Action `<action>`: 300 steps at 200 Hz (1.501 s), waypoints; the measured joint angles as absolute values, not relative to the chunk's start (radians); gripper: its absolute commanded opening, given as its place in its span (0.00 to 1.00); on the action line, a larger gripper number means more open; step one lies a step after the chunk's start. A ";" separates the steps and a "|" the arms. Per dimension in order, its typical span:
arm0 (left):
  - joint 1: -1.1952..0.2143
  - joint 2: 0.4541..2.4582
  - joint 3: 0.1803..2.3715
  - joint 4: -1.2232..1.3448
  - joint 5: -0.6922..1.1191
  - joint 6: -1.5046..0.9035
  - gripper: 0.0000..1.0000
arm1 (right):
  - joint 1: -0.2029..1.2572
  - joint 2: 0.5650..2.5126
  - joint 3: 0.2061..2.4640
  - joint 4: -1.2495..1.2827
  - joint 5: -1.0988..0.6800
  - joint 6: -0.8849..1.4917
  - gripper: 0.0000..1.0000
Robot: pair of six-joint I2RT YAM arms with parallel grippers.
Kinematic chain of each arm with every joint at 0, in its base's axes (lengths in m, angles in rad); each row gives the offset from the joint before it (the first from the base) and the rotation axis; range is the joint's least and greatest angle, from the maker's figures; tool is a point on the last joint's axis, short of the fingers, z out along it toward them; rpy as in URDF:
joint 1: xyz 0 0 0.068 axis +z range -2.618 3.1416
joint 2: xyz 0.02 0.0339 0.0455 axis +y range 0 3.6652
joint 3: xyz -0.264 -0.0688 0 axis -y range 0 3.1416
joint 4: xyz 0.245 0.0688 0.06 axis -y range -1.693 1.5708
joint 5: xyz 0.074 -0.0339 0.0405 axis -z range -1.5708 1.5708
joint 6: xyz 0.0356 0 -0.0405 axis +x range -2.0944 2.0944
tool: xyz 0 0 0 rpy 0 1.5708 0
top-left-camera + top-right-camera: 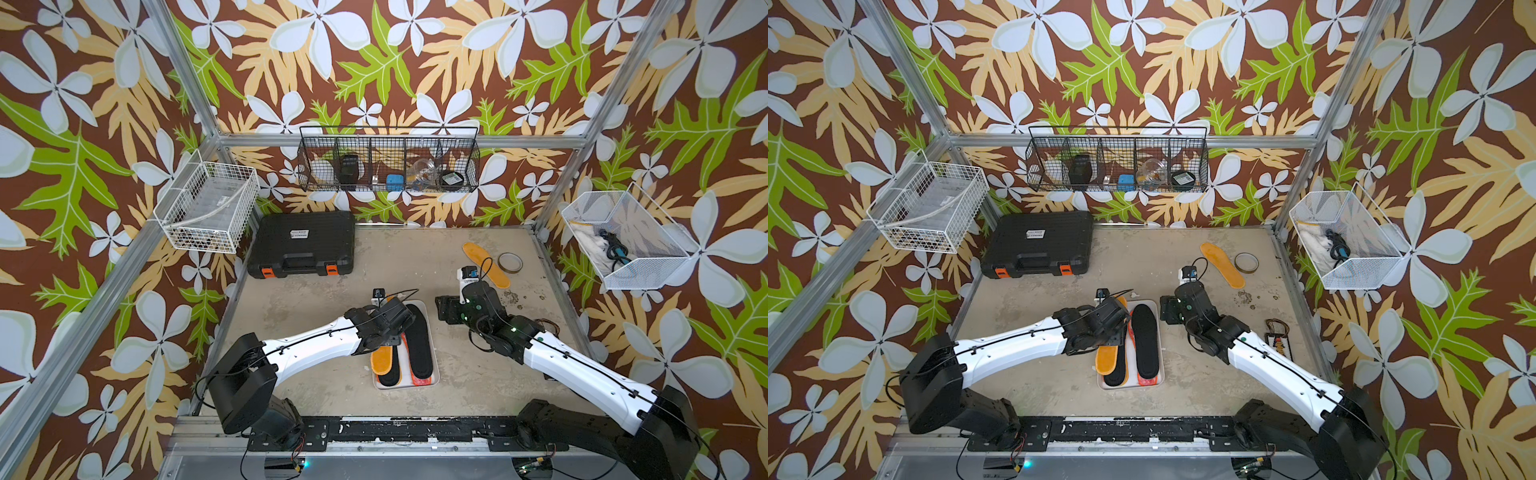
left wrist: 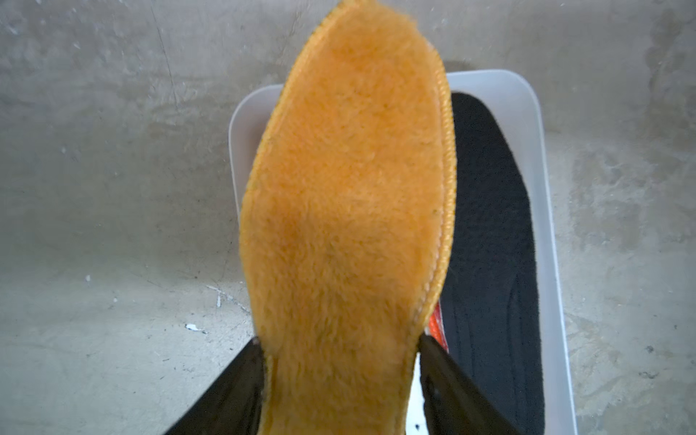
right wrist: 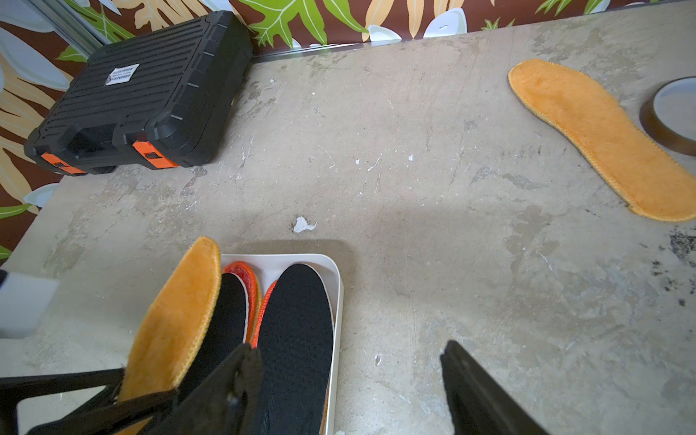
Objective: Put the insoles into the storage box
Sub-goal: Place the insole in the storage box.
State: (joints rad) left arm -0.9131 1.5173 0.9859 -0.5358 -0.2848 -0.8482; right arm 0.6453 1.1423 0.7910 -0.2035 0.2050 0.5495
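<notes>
Though obscured overhead, claw (image 2: 341,341) (around insole (image 2: 346,188)).

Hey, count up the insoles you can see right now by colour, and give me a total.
Fuzzy orange-yellow insoles: 2, one held, one loose
Mottled red-white insoles with orange rims: 2
Plain black insoles: 2
Total: 6 in view; more may lie hidden underneath.
</notes>
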 measured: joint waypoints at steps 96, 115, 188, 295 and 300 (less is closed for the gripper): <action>-0.937 1.559 0.918 -0.437 -0.257 -0.994 0.69 | 0.645 1.129 0.787 -0.207 0.199 0.550 0.80; -0.944 1.574 0.930 -0.437 -0.259 -1.003 0.71 | 0.645 1.129 0.781 -0.204 0.199 0.550 0.80; -0.955 1.623 0.964 -0.511 -0.327 -1.026 0.72 | 0.645 1.137 0.793 -0.212 0.208 0.548 0.80; -0.961 1.461 1.176 -0.668 -0.472 -0.877 1.00 | 0.231 1.354 0.947 -0.224 0.157 0.474 0.95; -0.961 1.436 1.169 -0.656 -0.480 -0.859 1.00 | 0.199 1.391 0.968 -0.224 0.152 0.460 0.98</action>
